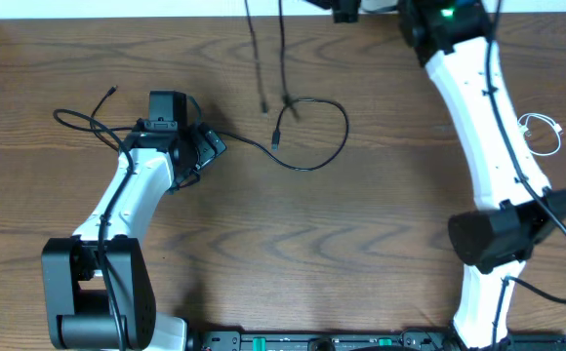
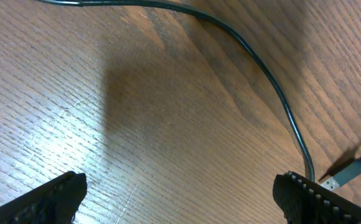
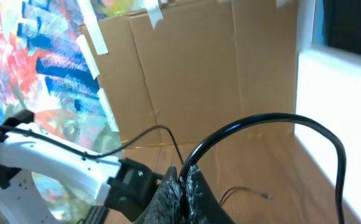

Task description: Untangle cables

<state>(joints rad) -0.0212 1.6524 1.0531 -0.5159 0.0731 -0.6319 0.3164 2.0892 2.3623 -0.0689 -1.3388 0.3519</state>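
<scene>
Black cable (image 3: pixel 274 116), likely limp and light, pinched in closed right pincer (image 3: pixel 182 180); left pincer (image 2: pixel 180 188) gapes empty; grasp best near plug (image 2: pixel 342 177).

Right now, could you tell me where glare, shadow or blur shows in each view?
Overhead: evenly lit, the right arm and dangling cables blurred. Left wrist: a broad soft shadow and pale sheen on the table, fingertips blurred. Right wrist: soft throughout, the white surface washed out behind the black cable.

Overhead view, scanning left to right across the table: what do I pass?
In order: black cable tangle → left gripper → black cable loop → right arm → white cable.
</scene>
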